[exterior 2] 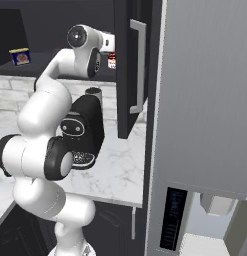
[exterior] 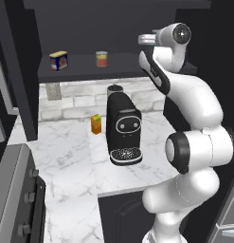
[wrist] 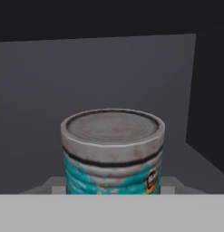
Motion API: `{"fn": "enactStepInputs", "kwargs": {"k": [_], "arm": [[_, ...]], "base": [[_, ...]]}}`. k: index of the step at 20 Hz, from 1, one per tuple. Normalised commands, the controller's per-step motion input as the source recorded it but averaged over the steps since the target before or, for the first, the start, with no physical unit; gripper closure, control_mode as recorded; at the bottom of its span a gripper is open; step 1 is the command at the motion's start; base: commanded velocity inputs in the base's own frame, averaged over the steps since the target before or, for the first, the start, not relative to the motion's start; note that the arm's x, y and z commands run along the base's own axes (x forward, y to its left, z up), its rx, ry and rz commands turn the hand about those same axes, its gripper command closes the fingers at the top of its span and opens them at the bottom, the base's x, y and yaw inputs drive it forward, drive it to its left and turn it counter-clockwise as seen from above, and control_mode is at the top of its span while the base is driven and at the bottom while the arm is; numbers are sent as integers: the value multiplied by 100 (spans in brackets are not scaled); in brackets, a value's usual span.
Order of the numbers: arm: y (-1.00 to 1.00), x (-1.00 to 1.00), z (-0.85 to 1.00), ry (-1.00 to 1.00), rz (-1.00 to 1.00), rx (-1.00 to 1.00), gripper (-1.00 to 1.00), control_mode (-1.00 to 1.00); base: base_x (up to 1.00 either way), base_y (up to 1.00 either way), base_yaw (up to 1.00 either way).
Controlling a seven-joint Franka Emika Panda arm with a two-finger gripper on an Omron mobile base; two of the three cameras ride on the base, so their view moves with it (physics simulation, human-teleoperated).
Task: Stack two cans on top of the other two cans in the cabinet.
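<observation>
Up in the cabinet [exterior: 23, 71], on its flat dark shelf board, two cans stand in the left base view, well apart from each other: the squat blue tin [exterior: 58, 60] with the yellow-red label towards the left, and the small red-orange can [exterior: 102, 59] with the silver rim further right, near the middle of the board. The right base view catches the blue tin on the shelf at the far left, and beside the wrist a red-and-white can [exterior 2: 111, 61] peeks out against the dark door edge.

The hand view is right up close on the teal can [wrist: 112, 152]: silver, slightly scuffed top, dark ring under the rim, teal label with a little orange and a dark badge low on its right. It sits upright against the grey back wall of the cabinet, with a dark side panel to the right. Whether the fingers are pinching it or spread wide, I cannot tell; their tips are hidden by the can.

The arm reaches high, wrist level with the shelf at its right end in the left base view.

Down below, the marble table [exterior: 66, 161] carries one black coffee machine [exterior: 123, 128] and, just left of it, one small orange carton [exterior: 95, 124].

Count so far: four cans, one carton, one coffee machine.
</observation>
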Motion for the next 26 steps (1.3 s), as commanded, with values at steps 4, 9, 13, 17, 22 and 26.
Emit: {"fn": "enactStepInputs", "kwargs": {"k": [4, 9, 13, 17, 22, 26], "arm": [[-5, 0, 1, -3, 2, 0, 100, -100], [-4, 2, 0, -4, 2, 0, 100, -100], [-10, 21, 0, 0, 1, 0, 100, -100], [-15, 26, 1, 0, 1, 0, 100, -100], [-8, 21, 7, 0, 0, 0, 100, -100], [-2, 20, 13, 0, 0, 0, 100, -100]], "base": [[0, 0, 0], [0, 0, 0], [0, 0, 0], [0, 0, 0], [0, 0, 0], [0, 0, 0]]}}
